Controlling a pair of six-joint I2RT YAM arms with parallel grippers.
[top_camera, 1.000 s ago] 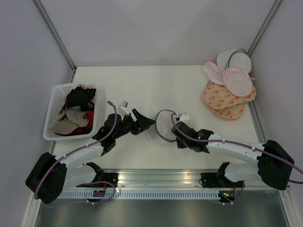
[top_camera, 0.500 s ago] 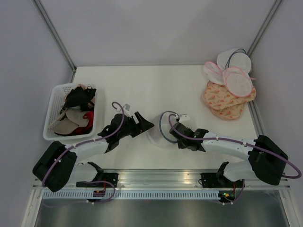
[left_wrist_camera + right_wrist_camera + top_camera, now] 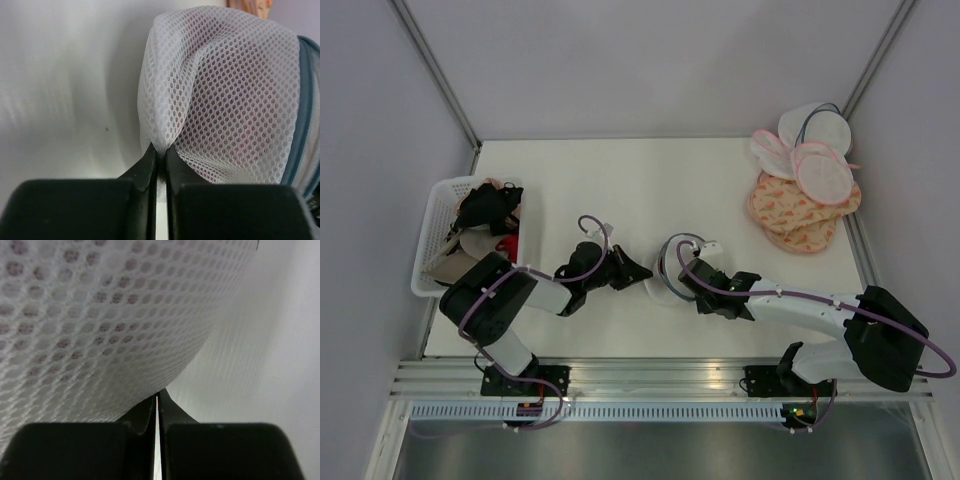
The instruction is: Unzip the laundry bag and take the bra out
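The laundry bag [image 3: 658,282] lies between the claws: the left claw [image 3: 160,150] is clenched on a fold of its mesh dome straight ahead, while the grey zipper rim [image 3: 303,125] runs along the far side, beside the clenched right claw [image 3: 157,399].

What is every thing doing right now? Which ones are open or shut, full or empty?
laundry bag, pinched by both pincers, something reddish inside.
zipper, looks closed where it shows.
left pincer, shut on a fold of the bag's mesh.
right pincer, shut on the bag's edge.
basket, full of clothes.
spare bags, piled in the far right corner, untouched.
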